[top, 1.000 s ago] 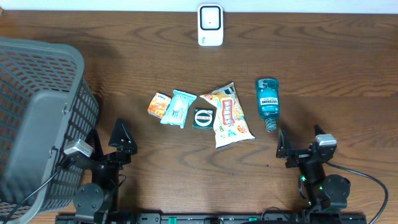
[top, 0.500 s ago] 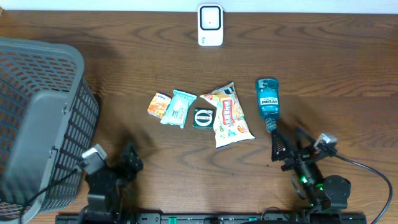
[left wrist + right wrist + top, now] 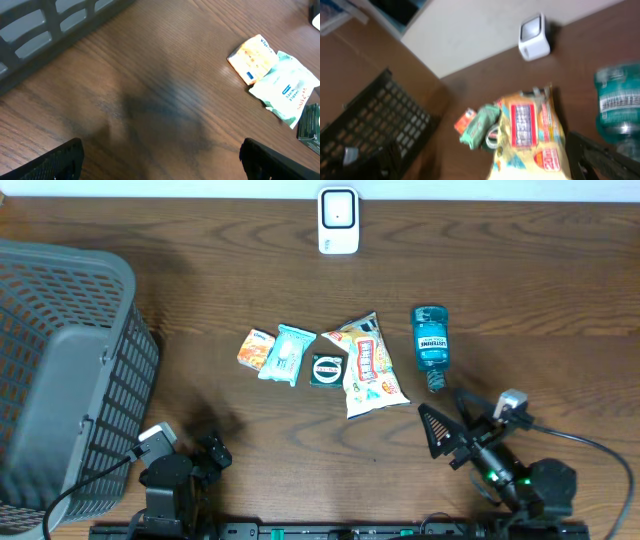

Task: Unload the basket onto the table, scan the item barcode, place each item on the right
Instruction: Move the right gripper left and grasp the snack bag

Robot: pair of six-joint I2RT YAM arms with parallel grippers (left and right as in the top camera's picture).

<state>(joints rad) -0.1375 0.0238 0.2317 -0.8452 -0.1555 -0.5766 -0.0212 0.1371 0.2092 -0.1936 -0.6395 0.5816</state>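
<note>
**A:** How do the pincers stand?

**B:** Both are spread wide and hold nothing. The right gripper [image 3: 447,423] hangs near the front edge of the table [image 3: 540,280], just short of the mouthwash bottle [image 3: 431,340] and the snack bag [image 3: 372,365]. The left gripper [image 3: 212,452] sits low beside the basket [image 3: 60,370].

**A:** Which item goes first?

**B:** Probably the bottle or the snack bag, as they are nearest the right arm. The teal packet [image 3: 287,352] and the orange packet [image 3: 256,347] lie further left in the same row.

**A:** How should it be picked up?

**B:** Come down over the item's middle with the jaws across its narrow side, and close without crushing it. I cannot make out a barcode, so expect to turn the item before facing it to the scanner [image 3: 338,220] at the far edge.
</note>
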